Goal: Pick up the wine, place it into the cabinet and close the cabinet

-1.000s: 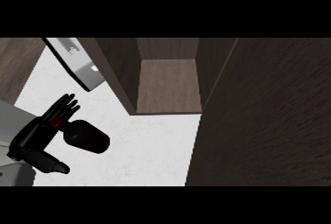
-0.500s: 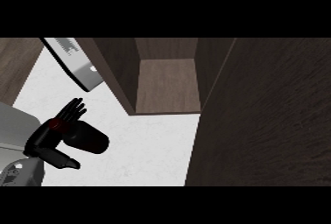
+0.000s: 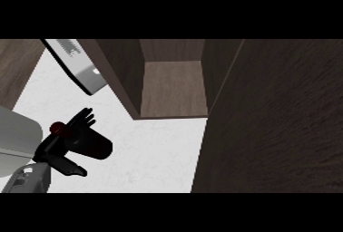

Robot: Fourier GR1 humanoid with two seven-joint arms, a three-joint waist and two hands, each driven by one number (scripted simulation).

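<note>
A dark wine bottle [image 3: 92, 144] with a red top [image 3: 59, 129] is standing on the white counter [image 3: 154, 154] at the lower left, upright and seen from above at an angle. My left hand [image 3: 59, 152] is open at it, fingers [image 3: 83, 118] pointing up past it and the thumb [image 3: 70, 168] below it. The open cabinet [image 3: 171, 86] lies up and to the right of the bottle, showing a bare brown shelf inside. The right hand shows in no view.
The cabinet's dark door [image 3: 281, 127] stands open and fills the right side. A grey slanted object [image 3: 81, 68] sits at the upper left beside the cabinet wall. A pale grey shape [image 3: 17, 136] borders the hand at the left edge.
The left hand at the bottle has sunk slightly and turned, and more of its grey forearm has come into view at the lower left. The cabinet and door have not moved.
</note>
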